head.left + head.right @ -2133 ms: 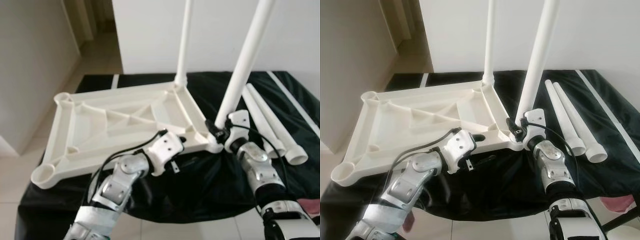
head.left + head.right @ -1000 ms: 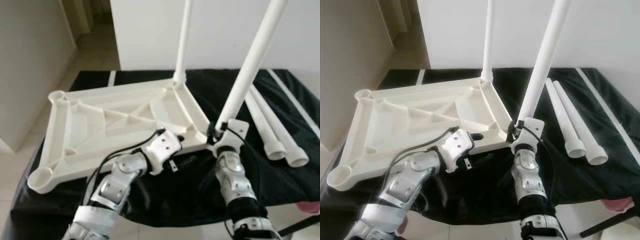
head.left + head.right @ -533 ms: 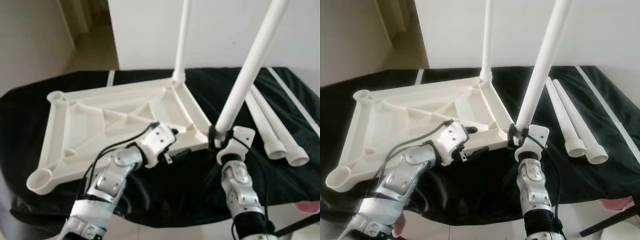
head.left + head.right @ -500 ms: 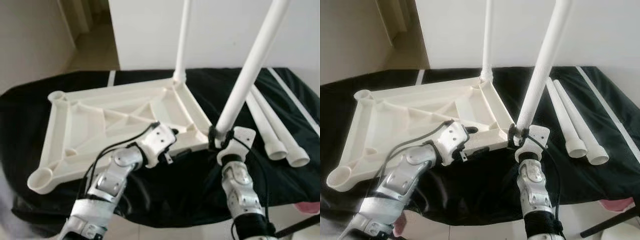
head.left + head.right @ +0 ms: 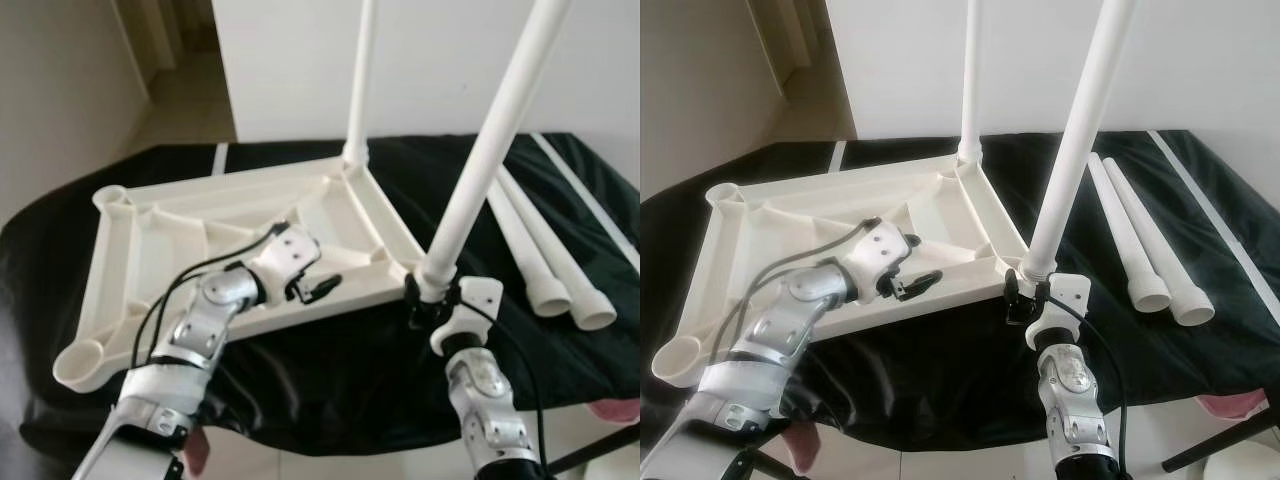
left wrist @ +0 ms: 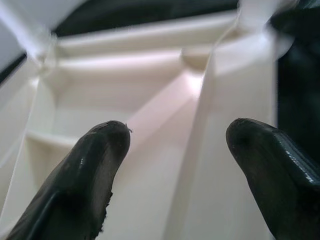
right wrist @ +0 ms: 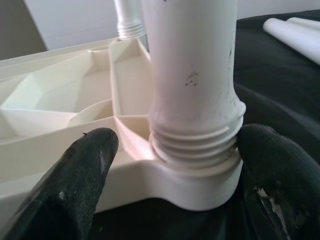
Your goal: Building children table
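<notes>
At near corner: right gripper [image 7: 165,165] spread wide around upright white plastic threaded leg [image 5: 1070,150].
Left gripper [image 6: 190,165]: open over upturned white tabletop [image 5: 170,240].

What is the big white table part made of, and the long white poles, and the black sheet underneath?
The upside-down tabletop looks like moulded plastic: cream, slightly glossy, with ribs cast into it. The legs seem to be the same smooth plastic, with a screw thread at the base in the right wrist view. The black cover looks like thin cloth or plastic sheeting, since it wrinkles and shines; which one is unclear.
</notes>
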Tool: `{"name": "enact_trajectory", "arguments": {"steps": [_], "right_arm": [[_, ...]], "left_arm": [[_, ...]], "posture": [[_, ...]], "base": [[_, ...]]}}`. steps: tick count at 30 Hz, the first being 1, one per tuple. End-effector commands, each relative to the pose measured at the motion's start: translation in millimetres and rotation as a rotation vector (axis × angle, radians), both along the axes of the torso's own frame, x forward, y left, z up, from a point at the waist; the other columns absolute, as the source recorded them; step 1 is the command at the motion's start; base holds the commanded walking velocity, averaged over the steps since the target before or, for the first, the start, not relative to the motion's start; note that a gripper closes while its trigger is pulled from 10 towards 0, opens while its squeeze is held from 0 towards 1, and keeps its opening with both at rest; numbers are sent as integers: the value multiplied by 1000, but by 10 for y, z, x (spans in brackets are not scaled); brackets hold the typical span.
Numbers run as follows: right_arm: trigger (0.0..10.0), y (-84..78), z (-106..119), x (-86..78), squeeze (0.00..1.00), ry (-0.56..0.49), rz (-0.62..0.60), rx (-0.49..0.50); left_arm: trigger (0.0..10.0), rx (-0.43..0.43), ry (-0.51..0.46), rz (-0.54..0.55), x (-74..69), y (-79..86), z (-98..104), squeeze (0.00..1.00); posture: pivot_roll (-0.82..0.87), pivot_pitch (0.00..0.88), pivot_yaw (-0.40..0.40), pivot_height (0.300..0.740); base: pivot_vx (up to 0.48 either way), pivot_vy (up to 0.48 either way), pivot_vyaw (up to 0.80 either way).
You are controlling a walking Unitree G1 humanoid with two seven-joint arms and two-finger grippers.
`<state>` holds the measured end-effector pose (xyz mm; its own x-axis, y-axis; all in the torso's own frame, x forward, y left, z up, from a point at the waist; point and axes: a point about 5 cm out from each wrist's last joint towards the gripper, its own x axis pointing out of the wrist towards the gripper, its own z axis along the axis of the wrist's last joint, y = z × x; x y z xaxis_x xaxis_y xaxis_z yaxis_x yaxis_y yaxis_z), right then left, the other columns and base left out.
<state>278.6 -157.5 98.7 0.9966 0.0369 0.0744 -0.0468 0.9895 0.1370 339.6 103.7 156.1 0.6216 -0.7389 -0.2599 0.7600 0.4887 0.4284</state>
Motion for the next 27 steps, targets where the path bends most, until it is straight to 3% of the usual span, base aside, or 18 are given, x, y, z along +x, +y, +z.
{"name": "enact_trajectory", "arguments": {"steps": [1, 9, 15, 24, 27], "right_arm": [[10000, 62, -27, -33, 0, 15, 55, 4], [10000, 86, -54, -122, 0, 19, 122, -9], [10000, 10, -87, -140, 0, 36, 110, -30], [10000, -21, -112, -178, 0, 44, 111, -32], [10000, -90, -162, -204, 0, 66, 102, -49]], "left_arm": [[10000, 4, -70, 177, 101, 134, 11, 0], [10000, 81, -38, 201, 180, 459, 0, 0], [10000, -8, 88, 75, 75, 574, 0, 0], [10000, -75, 169, 53, 18, 736, -37, 0], [10000, -76, 228, 20, -100, 883, -83, 0]], "posture": [[-49, 0, 29, 740], [-49, 0, 31, 740], [-51, 0, 33, 740], [-52, 0, 31, 740], [-51, 0, 31, 740]], "base": [[0, 0, 0], [0, 0, 0], [0, 0, 0], [0, 0, 0], [0, 0, 0]]}}
